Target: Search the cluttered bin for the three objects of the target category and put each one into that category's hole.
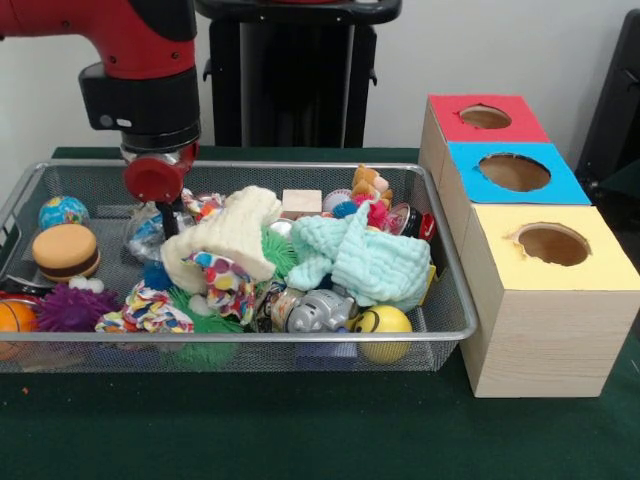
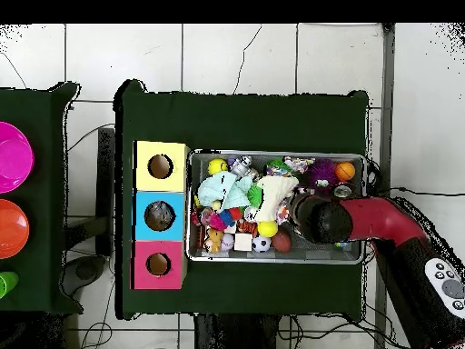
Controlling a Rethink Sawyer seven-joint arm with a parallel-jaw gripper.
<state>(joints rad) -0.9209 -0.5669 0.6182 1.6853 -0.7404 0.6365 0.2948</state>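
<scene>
The silver wire-mesh bin [image 1: 455, 300] is full of toys; it also shows in the overhead view [image 2: 359, 256]. A crushed clear plastic bottle [image 1: 143, 236] with a blue label lies at the bin's back left. My gripper [image 1: 166, 224] hangs down into the bin right at this bottle, under the red and black arm. I cannot tell whether it is touching the bottle. In the overhead view the gripper [image 2: 311, 219] is over the bin's right half. The blue-topped hole [image 1: 514, 172] is in the middle box beside the bin, and it also shows in the overhead view [image 2: 160, 215]. No other bottles show.
A red-topped box [image 1: 485, 117] and a yellow-topped box [image 1: 552, 243] flank the blue one. The bin holds a cream plush bone [image 1: 228, 235], a mint cloth [image 1: 365, 260], a silver toy animal [image 1: 318, 310], a yellow smiley ball [image 1: 384, 321], a burger toy [image 1: 65, 250] and a purple spiky ball [image 1: 62, 308].
</scene>
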